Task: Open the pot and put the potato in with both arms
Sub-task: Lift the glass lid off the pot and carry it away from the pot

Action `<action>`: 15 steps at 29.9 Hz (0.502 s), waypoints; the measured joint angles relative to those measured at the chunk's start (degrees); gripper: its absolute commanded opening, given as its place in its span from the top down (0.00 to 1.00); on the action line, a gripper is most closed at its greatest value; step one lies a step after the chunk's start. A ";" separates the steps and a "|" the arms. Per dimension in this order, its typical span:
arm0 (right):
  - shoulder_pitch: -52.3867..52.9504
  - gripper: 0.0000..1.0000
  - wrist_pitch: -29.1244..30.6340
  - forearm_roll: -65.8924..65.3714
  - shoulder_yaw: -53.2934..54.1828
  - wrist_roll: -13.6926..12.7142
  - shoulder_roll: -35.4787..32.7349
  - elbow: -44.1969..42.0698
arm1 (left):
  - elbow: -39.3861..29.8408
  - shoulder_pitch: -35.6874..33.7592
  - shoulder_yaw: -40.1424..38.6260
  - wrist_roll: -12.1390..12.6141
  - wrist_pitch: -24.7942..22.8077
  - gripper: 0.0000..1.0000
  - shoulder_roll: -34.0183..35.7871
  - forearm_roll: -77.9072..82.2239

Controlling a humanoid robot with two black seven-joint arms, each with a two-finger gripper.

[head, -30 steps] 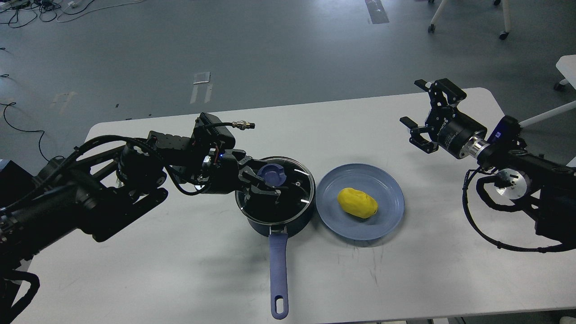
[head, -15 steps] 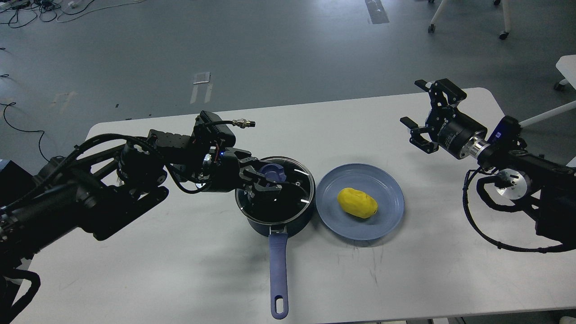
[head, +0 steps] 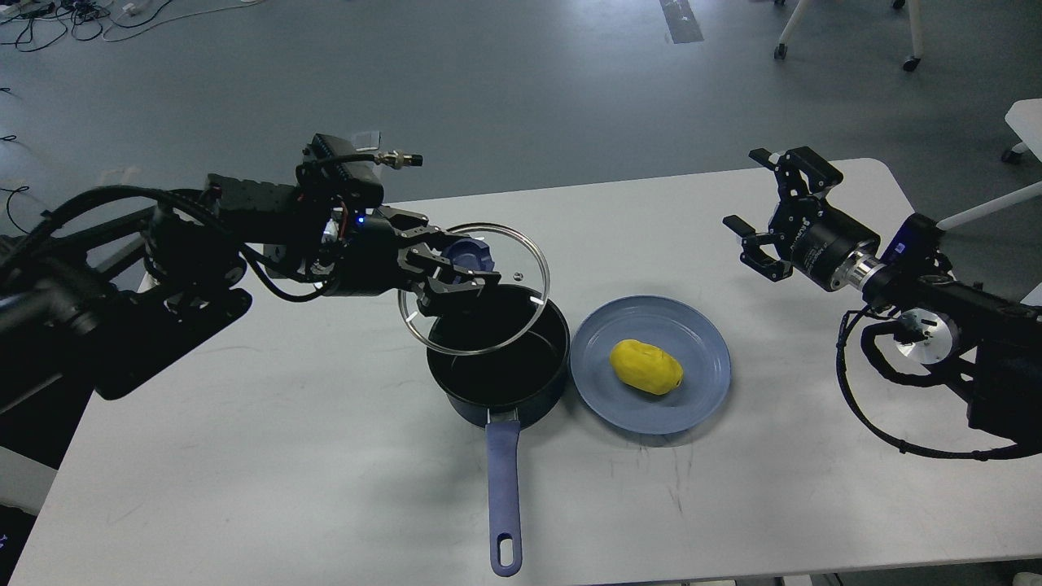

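A dark pot (head: 501,370) with a long blue handle (head: 505,496) stands open on the white table (head: 285,488). My left gripper (head: 468,268) is shut on the blue knob (head: 470,254) of the glass lid (head: 480,325) and holds the lid tilted above the pot's back left rim. A yellow potato (head: 647,367) lies on a blue plate (head: 700,403) just right of the pot. My right gripper (head: 753,207) is open and empty, above the table's back right, well away from the potato.
The pot handle points toward the table's front edge. Chair legs (head: 847,32) and cables (head: 49,16) lie on the grey floor beyond the table. A white table edge (head: 1026,122) shows at the far right.
My left gripper closed on the lid knob and lifted the lid up and to the left off the pot. The right arm has barely moved.
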 measured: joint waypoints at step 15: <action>0.04 0.00 0.00 0.00 -0.12 0.02 -0.07 0.25 | 6.93 17.34 4.63 0.03 13.14 0.47 17.23 -5.61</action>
